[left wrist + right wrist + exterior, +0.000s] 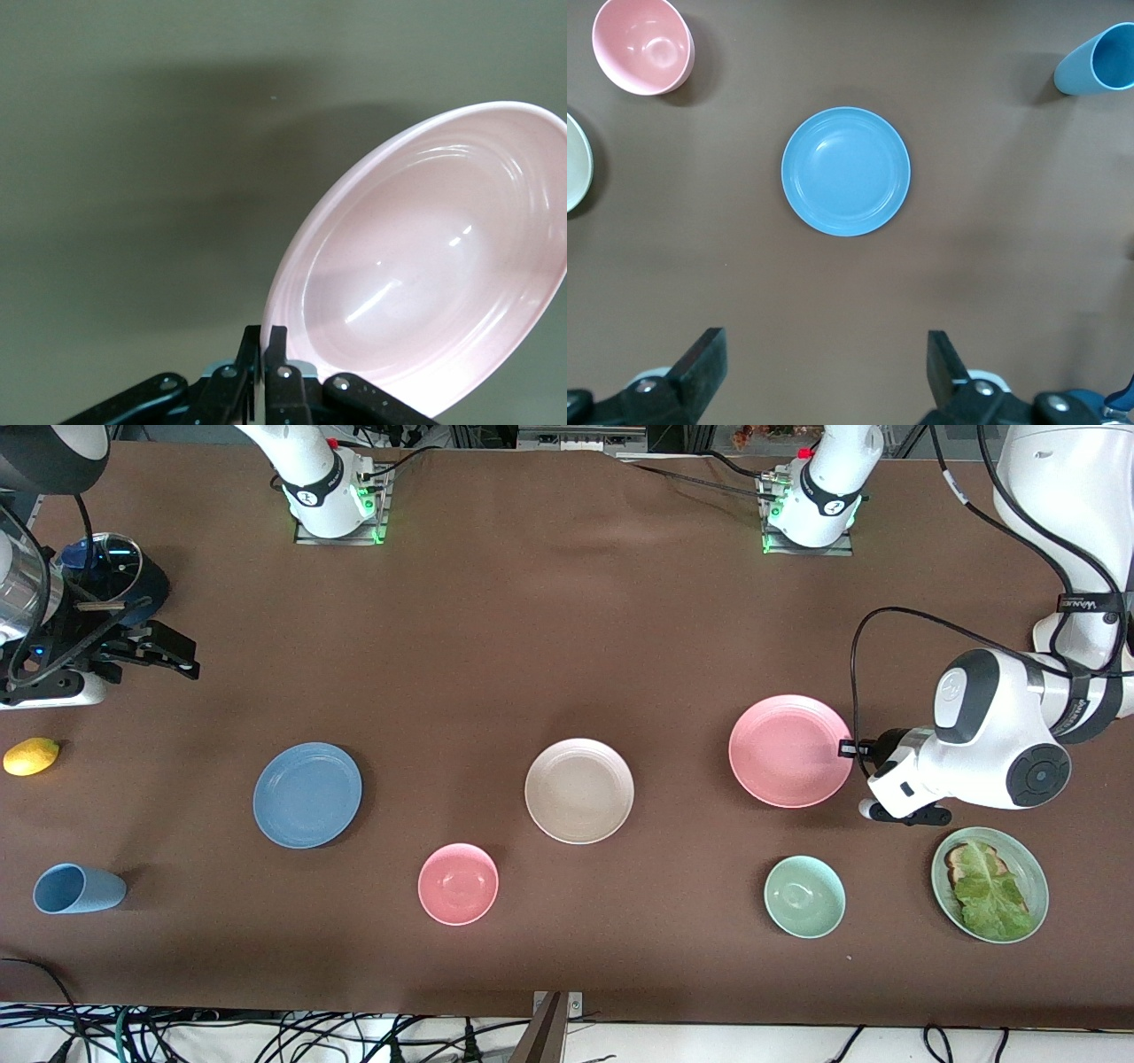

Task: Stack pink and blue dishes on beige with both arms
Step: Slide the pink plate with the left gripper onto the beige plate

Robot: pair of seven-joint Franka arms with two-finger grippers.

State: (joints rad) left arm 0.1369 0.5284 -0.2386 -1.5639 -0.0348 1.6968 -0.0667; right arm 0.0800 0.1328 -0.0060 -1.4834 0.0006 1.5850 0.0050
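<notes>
Front view: pink bowl (pixel 458 883) (upright) near beige plate (pixel 579 790).

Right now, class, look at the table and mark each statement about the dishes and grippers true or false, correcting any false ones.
1. The left gripper has its jaws shut on the pink plate's rim. True.
2. The blue plate sits on the beige plate. False: it lies apart, toward the right arm's end.
3. The right gripper has its jaws open, holding nothing. True.
4. The blue cup stands upright. False: it lies on its side.
5. The beige plate has nothing on it. True.
</notes>
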